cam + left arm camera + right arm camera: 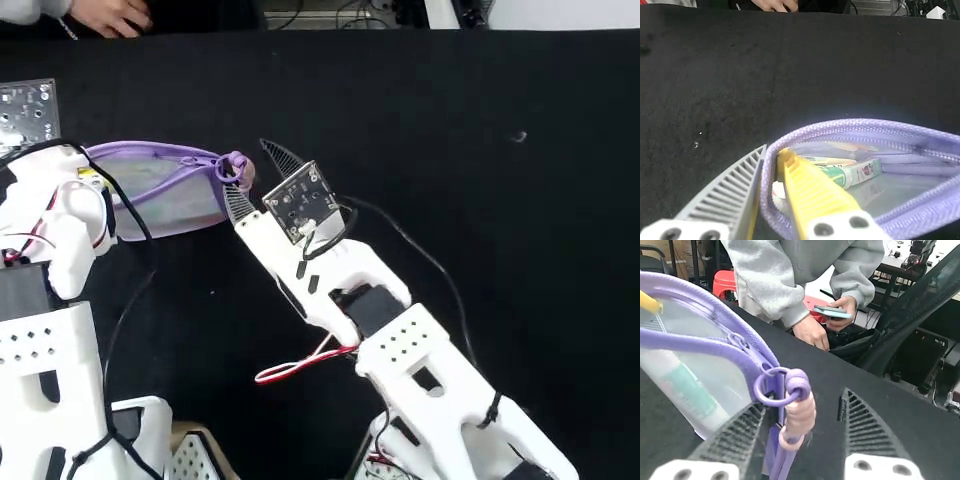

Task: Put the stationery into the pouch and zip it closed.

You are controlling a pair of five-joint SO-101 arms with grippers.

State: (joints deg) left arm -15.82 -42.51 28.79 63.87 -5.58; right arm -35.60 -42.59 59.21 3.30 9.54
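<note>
The pouch (pixel 170 200) lay on its side on the black table (pixel 450 120), held at one end and approached at the other. It was a soft lilac thing with see-through walls, and its mouth gaped wide. The stationery (pixel 855 172) was inside already: a green-and-white tube and something thin and pale beside it.

The left gripper (pixel 772 150) had the open rim pinched. Its yellow finger (pixel 815 195) was down inside the mouth and its grey finger (pixel 730 195) was outside, with the zip edge caught between them.

At the far end the zipper pull (pixel 799 415), a purple ring carrying a pinkish beaded loop, hung between the spread fingers of the right gripper (pixel 247 168). It sat close against one finger and well clear of the other, so nothing was gripped there.

To my eye the pouch would be light and floppy. Any tug on the zip would bunch the fabric unless the other end was kept taut. The beads looked smooth and free to swing, so they might slide out of a loose pinch. I'd have taken the pull close to the ring, where it joins the slider, and drawn it along the line of the teeth.
</note>
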